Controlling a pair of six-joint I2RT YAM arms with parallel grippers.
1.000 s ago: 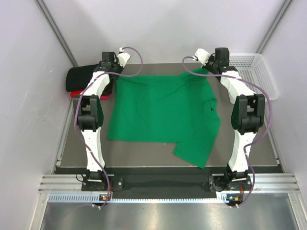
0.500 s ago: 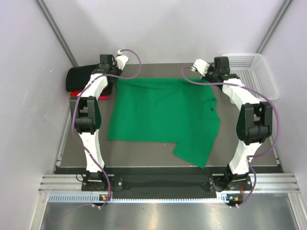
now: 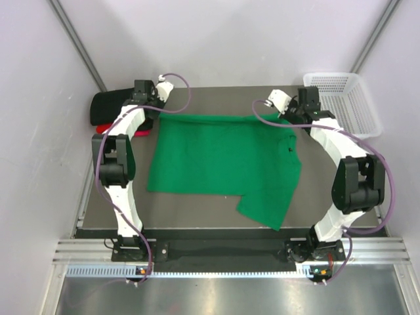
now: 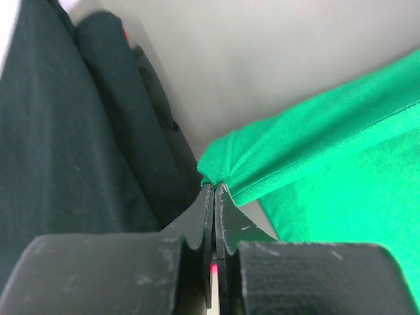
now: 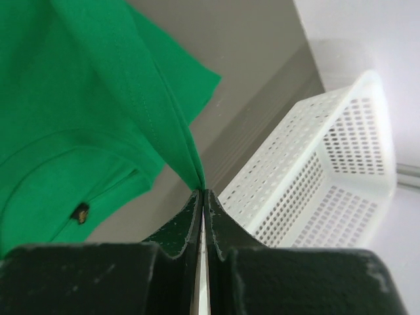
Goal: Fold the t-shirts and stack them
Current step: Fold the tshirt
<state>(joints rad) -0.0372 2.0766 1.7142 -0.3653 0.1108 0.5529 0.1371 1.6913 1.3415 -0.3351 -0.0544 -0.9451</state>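
From above, the green t-shirt (image 3: 223, 161) lies spread on the table (image 3: 197, 209); left wrist shows the left gripper (image 4: 214, 191) clamped on its bunched far corner, right wrist the right gripper (image 5: 201, 195) likewise on a thin hem (light, limp cloth, likely to sag unless held by its corners).

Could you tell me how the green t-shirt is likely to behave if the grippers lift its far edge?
Probably floppy: the green t-shirt bunches into folds where the left gripper pinches it. It would likely sag between the two grips, as the right gripper holds only a narrow fold.
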